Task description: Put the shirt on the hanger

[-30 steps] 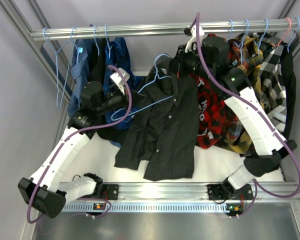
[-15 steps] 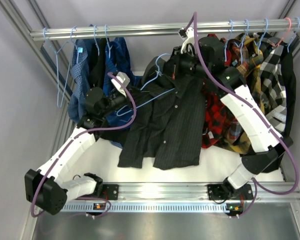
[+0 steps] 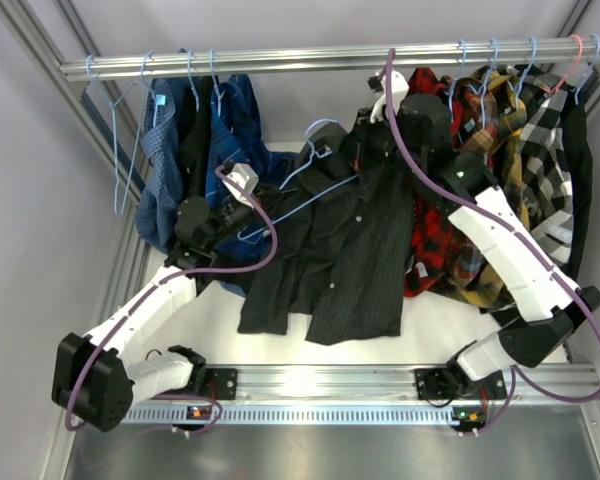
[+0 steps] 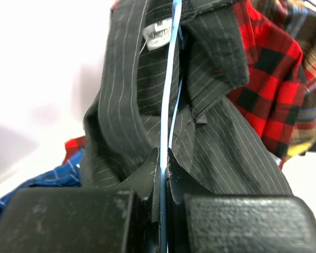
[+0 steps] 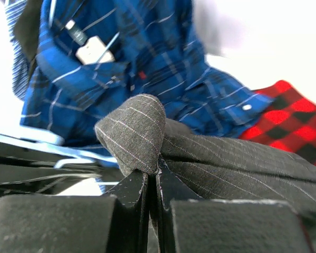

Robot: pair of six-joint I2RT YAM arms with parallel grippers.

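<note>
Nearest, in the left wrist view, the left gripper (image 4: 162, 158) is pressed together on the hanger (image 4: 168, 79). The thin blue wire runs straight away from it, up the frame, into the neck of the shirt (image 4: 121, 116) beside the collar label (image 4: 159, 32).

In the right wrist view the right gripper (image 5: 150, 176) pinches a bunched fold of the shirt (image 5: 134, 132). I cannot tell which part of the garment that fold is.

From above, the left gripper (image 3: 242, 228) sits at middle left and the right gripper (image 3: 365, 152) at upper centre, below the rail (image 3: 280, 62). The hanger (image 3: 300, 207) slants between them, low left to upper right. The shirt (image 3: 340, 260) hangs from the right gripper down the centre of the frame, its hem low over the counter (image 3: 205, 320); I cannot tell if it touches.

The coming move likely turns on that slant. The hanger's long axis points from the left gripper toward the right one, so the held cloth would be drawn back along that line. The right arm is nearer the hanger's far end.
</note>
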